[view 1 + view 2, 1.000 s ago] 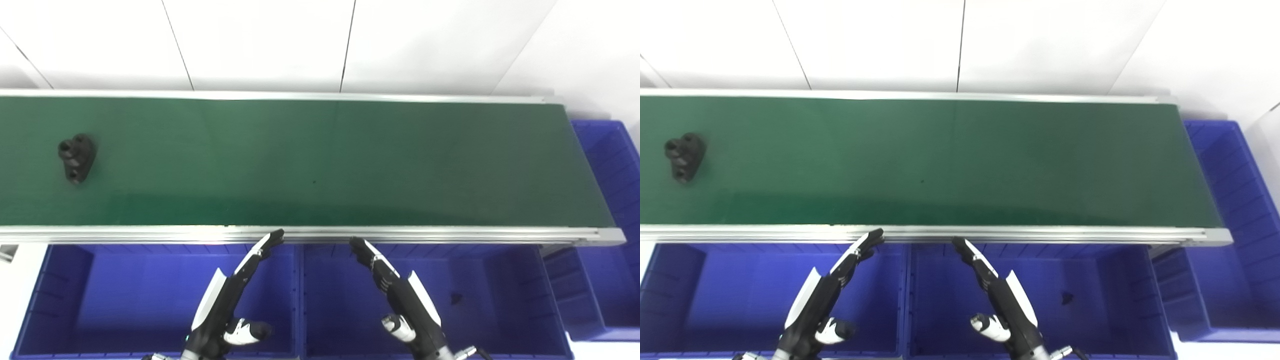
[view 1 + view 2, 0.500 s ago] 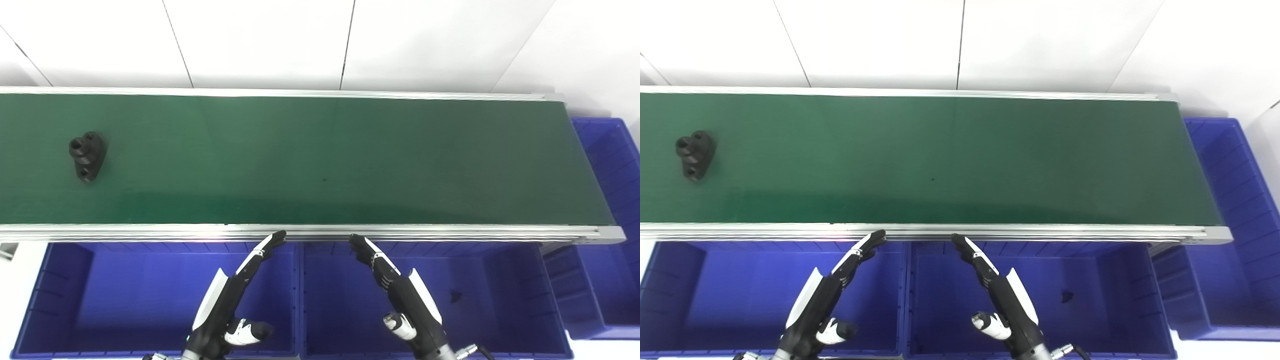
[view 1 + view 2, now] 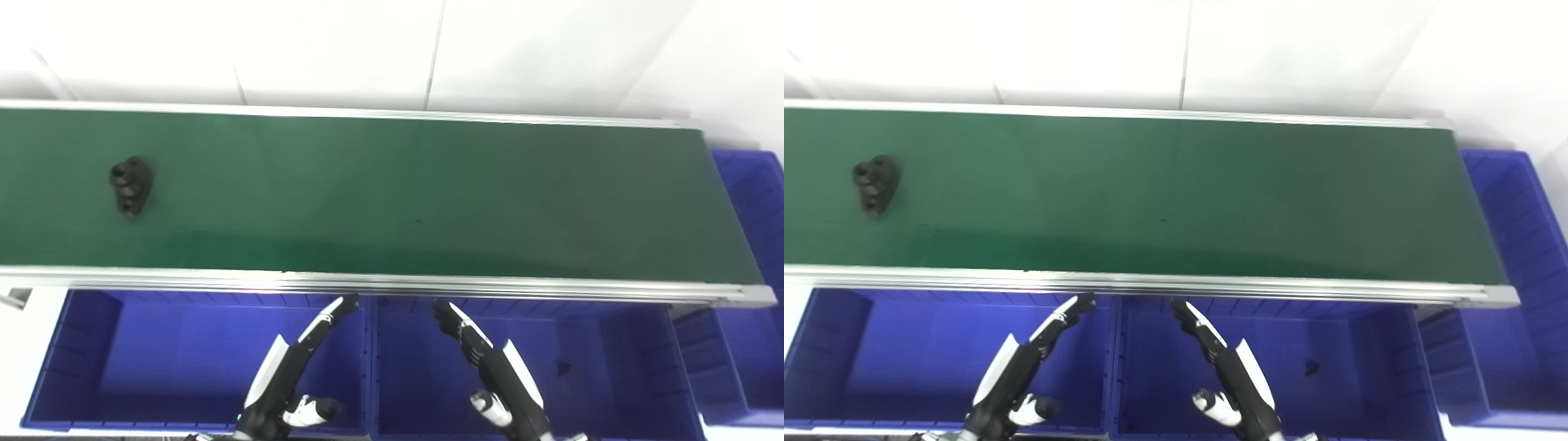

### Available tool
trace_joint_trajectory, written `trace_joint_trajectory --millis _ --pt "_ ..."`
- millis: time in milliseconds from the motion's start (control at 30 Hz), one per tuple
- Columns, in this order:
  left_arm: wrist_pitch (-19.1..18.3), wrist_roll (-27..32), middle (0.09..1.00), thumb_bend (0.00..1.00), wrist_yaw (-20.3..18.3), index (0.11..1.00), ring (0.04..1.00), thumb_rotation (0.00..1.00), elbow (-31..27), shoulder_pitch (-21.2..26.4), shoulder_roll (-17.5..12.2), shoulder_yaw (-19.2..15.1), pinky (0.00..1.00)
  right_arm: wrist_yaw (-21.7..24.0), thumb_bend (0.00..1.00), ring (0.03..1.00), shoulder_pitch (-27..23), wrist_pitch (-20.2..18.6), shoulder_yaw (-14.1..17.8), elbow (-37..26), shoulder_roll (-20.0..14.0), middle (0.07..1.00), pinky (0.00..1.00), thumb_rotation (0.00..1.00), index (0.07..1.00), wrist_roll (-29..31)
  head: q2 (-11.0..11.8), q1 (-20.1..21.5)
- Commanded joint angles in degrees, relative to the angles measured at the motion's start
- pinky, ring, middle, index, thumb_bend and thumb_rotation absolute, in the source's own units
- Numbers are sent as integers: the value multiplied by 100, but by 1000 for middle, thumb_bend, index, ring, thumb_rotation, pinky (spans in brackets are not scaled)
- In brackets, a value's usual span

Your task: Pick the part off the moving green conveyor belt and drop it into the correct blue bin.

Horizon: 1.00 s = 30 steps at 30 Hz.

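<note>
Far left on the green conveyor belt (image 3: pixel 392 196) lies the part (image 3: pixel 130 185), black and lumpy with round sockets, its detail blurred. Both arms are cut off at the bottom edge; the left robot hand (image 3: pixel 294 367) and right robot hand (image 3: pixel 490 367) hover empty, fingers extended, over the blue bins (image 3: pixel 79 361).

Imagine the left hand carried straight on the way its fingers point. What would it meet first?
Probably the near metal rail of the conveyor belt: the left hand, open, points up and slightly right at it. Height is unclear, so it might pass over.
</note>
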State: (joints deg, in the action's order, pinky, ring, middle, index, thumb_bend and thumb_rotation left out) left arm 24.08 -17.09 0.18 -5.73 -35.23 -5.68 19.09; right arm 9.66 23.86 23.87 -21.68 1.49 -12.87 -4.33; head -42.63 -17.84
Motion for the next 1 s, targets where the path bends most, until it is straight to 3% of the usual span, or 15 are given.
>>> trace_joint_trajectory --millis 0,467,800,967 --pt "270 -94 896 1000 174 886 916 1000 38 43 84 85 905 57 1000 978 8 306 29 46 -24 960 972 975 945 162 182 -138" --pt "283 -125 864 1000 902 844 864 957 866 529 -5 629 823 225 1000 1000 -205 306 154 713 -62 986 1000 969 964 362 1137 -657" --pt "284 -149 844 1000 1609 824 830 969 1195 847 -234 1146 766 241 1000 1000 -320 306 162 957 -63 987 1000 974 970 331 1412 -672" --pt "284 -7 840 1000 1692 821 832 956 1276 909 -276 1271 764 268 1000 1000 -344 306 187 1014 -66 983 1000 977 960 327 1529 -688"
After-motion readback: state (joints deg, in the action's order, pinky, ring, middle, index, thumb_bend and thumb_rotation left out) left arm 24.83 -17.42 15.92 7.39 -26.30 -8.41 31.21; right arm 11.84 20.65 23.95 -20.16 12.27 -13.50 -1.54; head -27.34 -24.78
